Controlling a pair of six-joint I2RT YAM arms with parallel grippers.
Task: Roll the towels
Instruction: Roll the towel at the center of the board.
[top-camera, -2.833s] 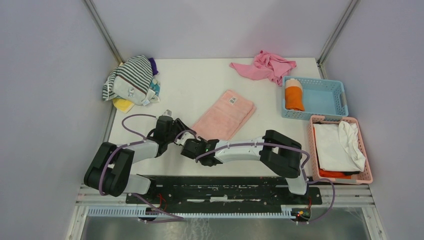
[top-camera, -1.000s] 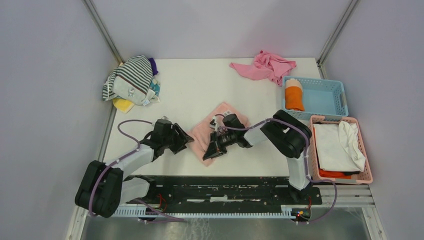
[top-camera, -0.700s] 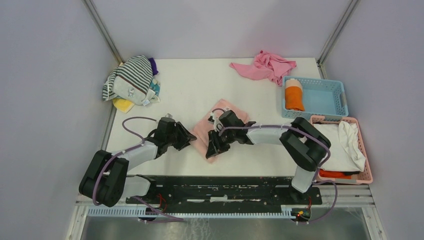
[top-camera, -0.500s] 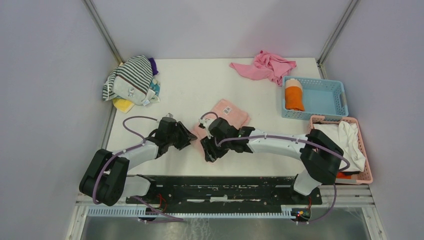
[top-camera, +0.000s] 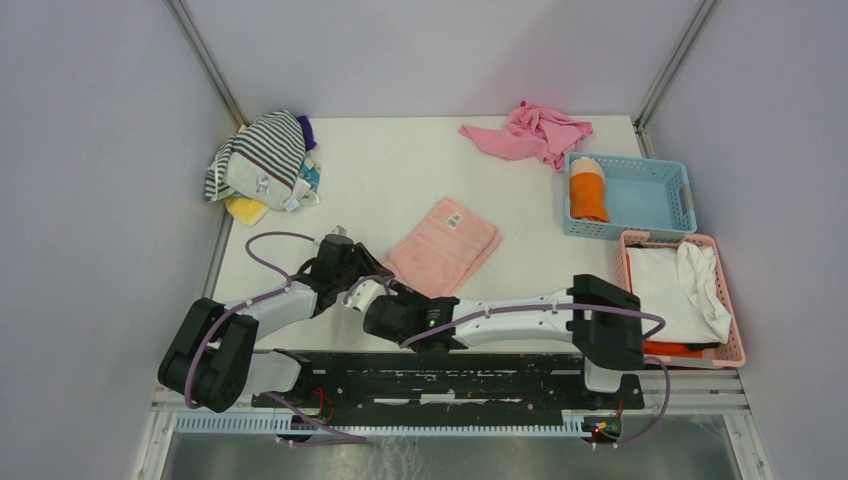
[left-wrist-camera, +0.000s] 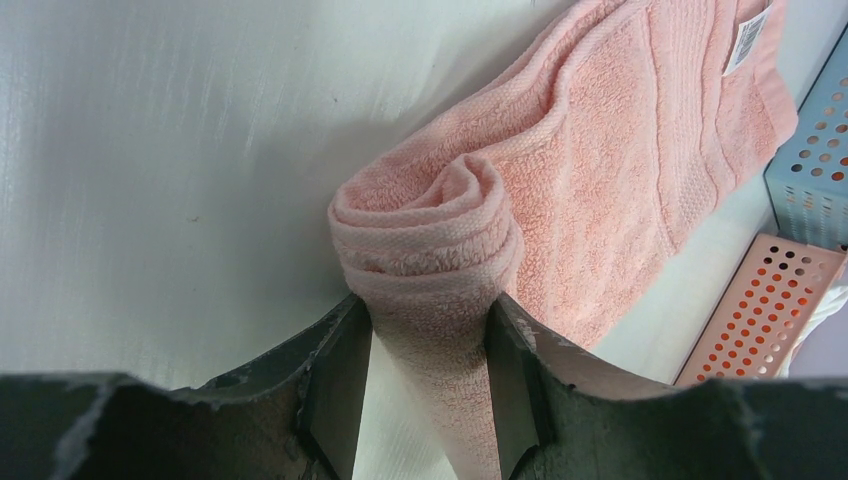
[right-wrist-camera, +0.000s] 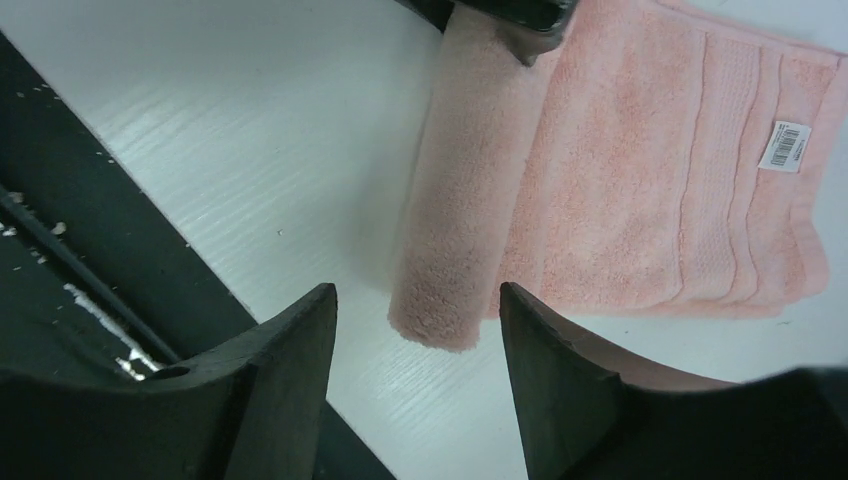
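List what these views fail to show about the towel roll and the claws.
Top view: the pink towel's rolled edge, hidden under the left claw and right claw.
Left wrist view: the roll's far end, behind its near end.
Every view: the label's print, too small.
Top view: the orange cloth in the pink basket, mostly under white cloth.

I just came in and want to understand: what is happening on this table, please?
The two robot arms are rolling a pale pink terry hand towel on the white table. Its near end is rolled up; the rest lies flat. The left claw is closed on one end of the roll. The right claw stands open at the other end, gripping nothing. An orange rolled towel lies in the blue plastic basket.
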